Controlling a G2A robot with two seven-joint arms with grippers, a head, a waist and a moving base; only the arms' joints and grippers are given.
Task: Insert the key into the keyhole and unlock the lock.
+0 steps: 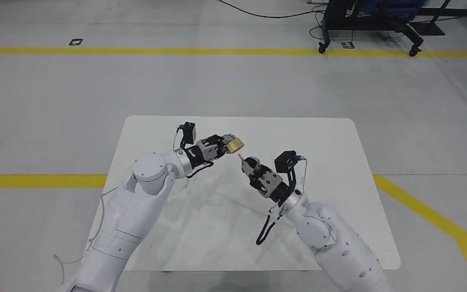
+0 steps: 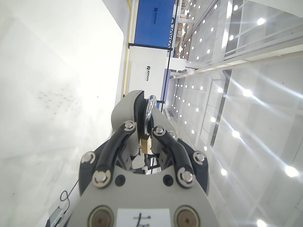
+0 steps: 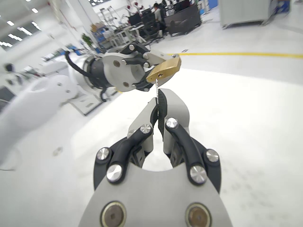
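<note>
My left gripper (image 1: 225, 143) is shut on a brass padlock (image 1: 233, 144), held in the air above the white table (image 1: 306, 139). In the left wrist view the lock's silver shackle (image 2: 150, 106) and brass body (image 2: 146, 144) sit between the closed fingers. My right gripper (image 3: 157, 98) is shut on a thin silver key (image 3: 157, 86), blade pointing up at the padlock (image 3: 165, 69). The key tip sits just below the keyhole (image 3: 161, 74) on the lock's underside; whether it touches I cannot tell. In the top view the right gripper (image 1: 248, 163) is a short way from the lock.
The white table spreads under both arms with bare surface all around. Yellow floor lines (image 1: 219, 51) run beyond it, and a dark wheeled frame (image 1: 372, 25) stands far back right. Desks and equipment (image 3: 151, 22) fill the room behind.
</note>
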